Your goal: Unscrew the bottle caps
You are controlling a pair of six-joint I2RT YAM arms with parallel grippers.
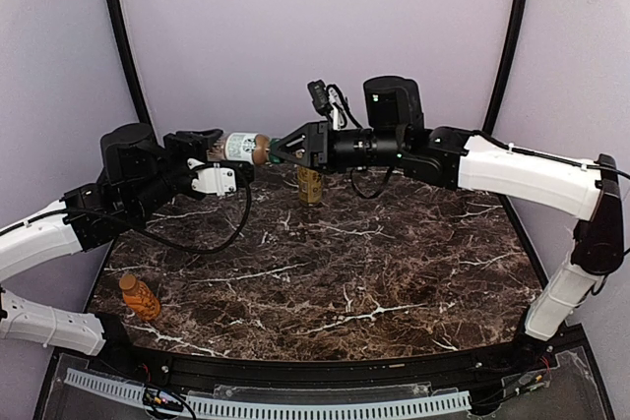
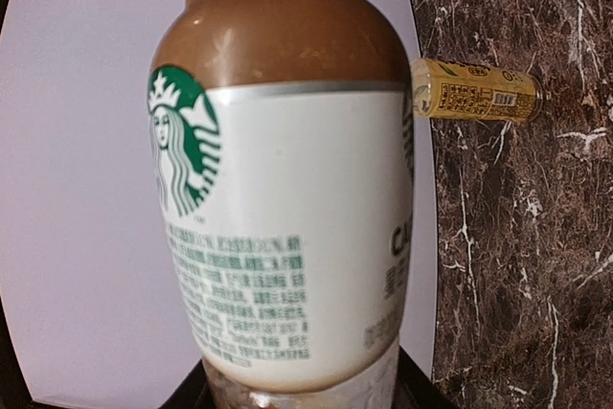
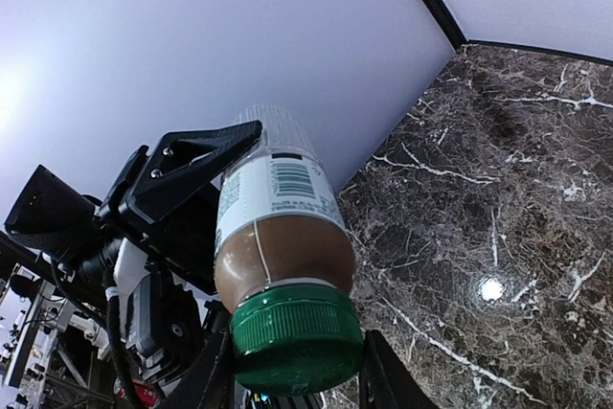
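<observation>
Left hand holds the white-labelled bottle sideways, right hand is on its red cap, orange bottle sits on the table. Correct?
No: the cap is green, not red; the right wrist view shows it. Otherwise right: left hand holds the white-labelled bottle sideways, right hand is on its cap, orange bottle sits on the table.

Glossy marble-look table (image 1: 394,272); ribbed green plastic cap (image 3: 297,337); glossy bottle (image 2: 287,189).

Table (image 1: 374,282) middle free, yellow bottle (image 1: 311,187) rear, orange bottle (image 1: 140,296), perhaps upright, front-left
</observation>
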